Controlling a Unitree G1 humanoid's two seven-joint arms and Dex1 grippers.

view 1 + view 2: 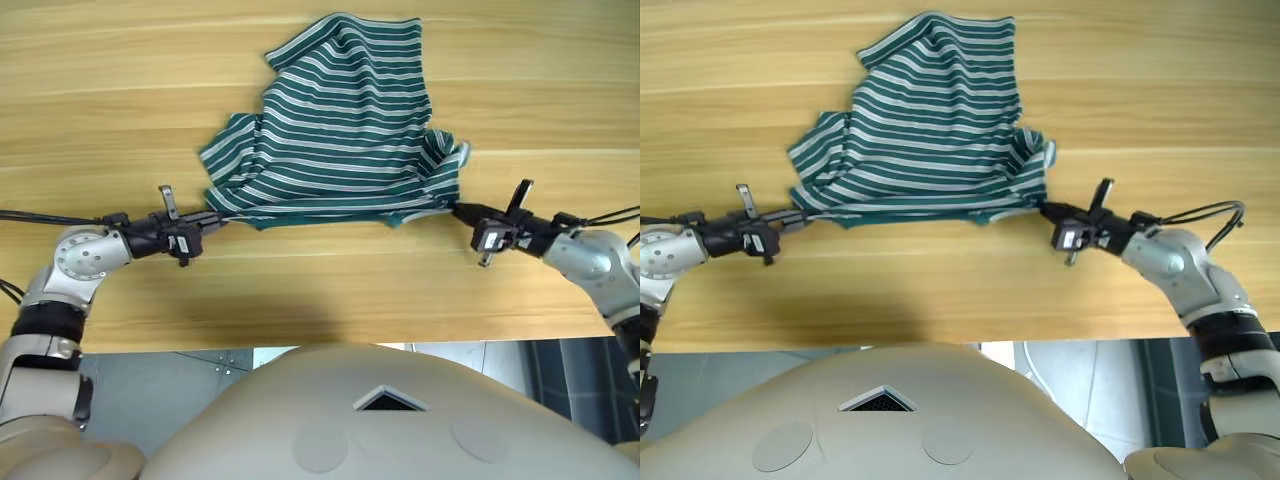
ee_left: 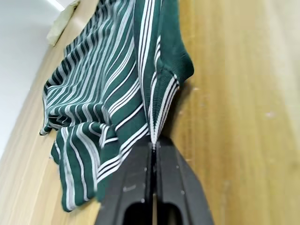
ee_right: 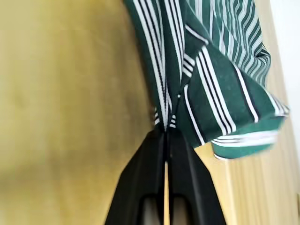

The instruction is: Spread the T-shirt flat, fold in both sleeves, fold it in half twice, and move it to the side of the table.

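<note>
Nearest you, the table [image 1: 300, 290] shows a strip of bare light wood along its front edge. Just past that strip your two tools sit low over the wood and well apart, one at each end of the shirt's near edge. Your left tool [image 2: 153, 144] has its fingers pressed together on the near left corner of the shirt [image 1: 340, 130]. In the left wrist view the two black fingers meet with only a thin line between them, and the striped cloth comes straight out of that line. Your right tool [image 3: 165, 131] is pinched closed in the same way on the near right corner, with a fold of cloth gathered at its tips and a loose striped flap hanging just beside them. Between the tools the near edge runs roughly straight across the table, slightly wavy; you cannot tell whether it touches the wood. Beyond that edge the shirt, dark green with thin white stripes, lies at the middle of the table, rumpled rather than flat, with cloth bunched at both near corners and creases running across the body. Farther on it narrows and leans toward your right, and its far end lies deep on the table, with more wood showing past it.
</note>
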